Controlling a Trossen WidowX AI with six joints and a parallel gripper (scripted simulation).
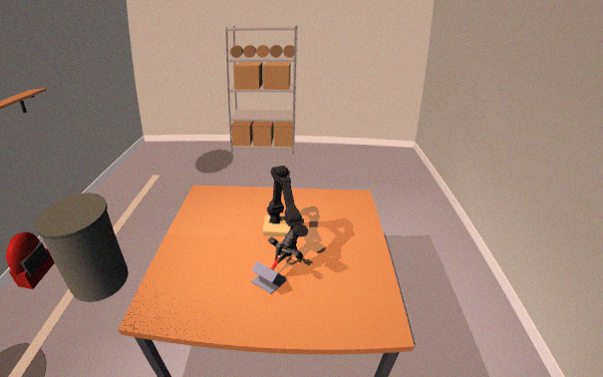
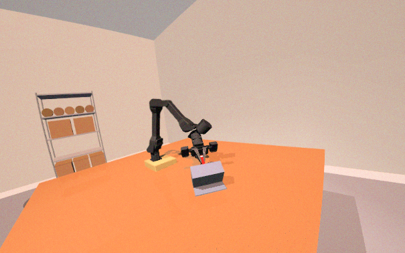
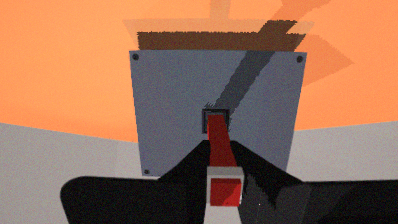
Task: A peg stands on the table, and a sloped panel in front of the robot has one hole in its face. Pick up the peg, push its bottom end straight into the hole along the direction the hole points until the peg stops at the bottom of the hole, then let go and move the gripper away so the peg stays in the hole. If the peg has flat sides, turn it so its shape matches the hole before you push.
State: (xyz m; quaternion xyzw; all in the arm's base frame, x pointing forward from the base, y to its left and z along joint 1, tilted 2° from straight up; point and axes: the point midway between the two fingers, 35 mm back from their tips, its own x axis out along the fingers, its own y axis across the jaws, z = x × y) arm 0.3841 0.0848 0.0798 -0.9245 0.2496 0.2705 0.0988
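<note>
And the black parallel-jaw gripper (image 1: 283,252) (image 2: 201,155) (image 3: 218,147) clamps the red square-sided peg (image 1: 275,262) (image 2: 203,160) (image 3: 220,145), its long axis running out ahead toward the grey sloped panel's square hole (image 3: 205,121)!

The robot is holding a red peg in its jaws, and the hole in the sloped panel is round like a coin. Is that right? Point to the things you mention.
Not quite: the hole (image 3: 205,121) is square, not round, as the wrist view shows. The rest is right: the robot is holding a red peg (image 1: 275,263) (image 2: 203,160) (image 3: 220,145) in its jaws, and the hole is in the sloped panel (image 1: 265,270) (image 2: 207,169) (image 3: 170,100).
</note>
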